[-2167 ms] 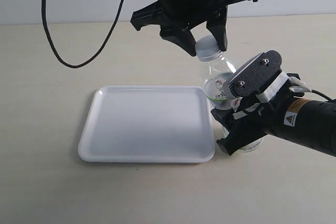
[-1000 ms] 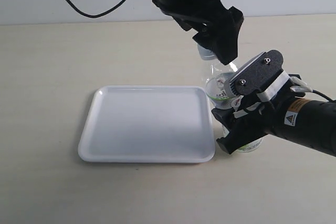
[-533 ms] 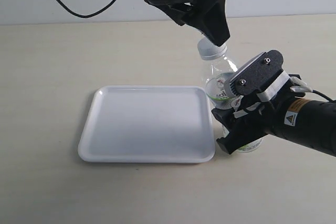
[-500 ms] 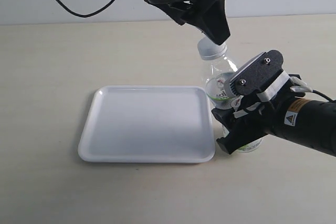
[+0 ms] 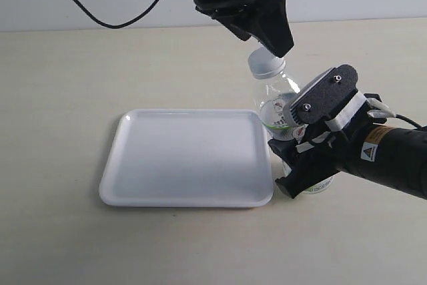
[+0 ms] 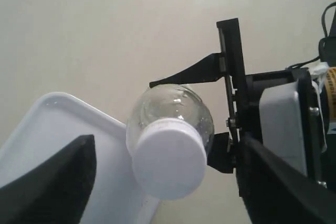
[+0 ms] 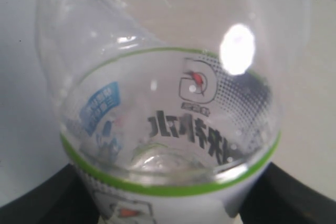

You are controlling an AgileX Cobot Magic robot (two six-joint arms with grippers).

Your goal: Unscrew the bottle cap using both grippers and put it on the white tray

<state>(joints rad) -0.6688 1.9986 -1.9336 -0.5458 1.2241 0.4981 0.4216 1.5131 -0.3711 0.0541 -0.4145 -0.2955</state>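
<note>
The clear bottle (image 5: 275,101) with its white-and-green label (image 7: 173,182) stands tilted just right of the white tray (image 5: 187,158). The white bottle cap (image 5: 265,65) sits on its neck. My right gripper (image 5: 303,173) is shut on the bottle's lower body, with dark fingers on both sides (image 7: 168,203). My left gripper (image 5: 272,48) hovers just above the cap. In the left wrist view its fingers (image 6: 50,182) stand wide apart on either side of the cap (image 6: 169,157) without touching it, so it is open. The bottle (image 6: 173,106) shows behind the cap.
The beige tabletop (image 5: 67,65) runs all round the tray. A black cable (image 5: 100,15) loops down from the left arm at the back left. The right arm's black forearm (image 5: 393,158) lies along the right side.
My left gripper has turned about its wrist above the cap, dipped onto it, then lifted slightly. The cap stays on the neck. The right gripper still holds the bottle in the same place.
</note>
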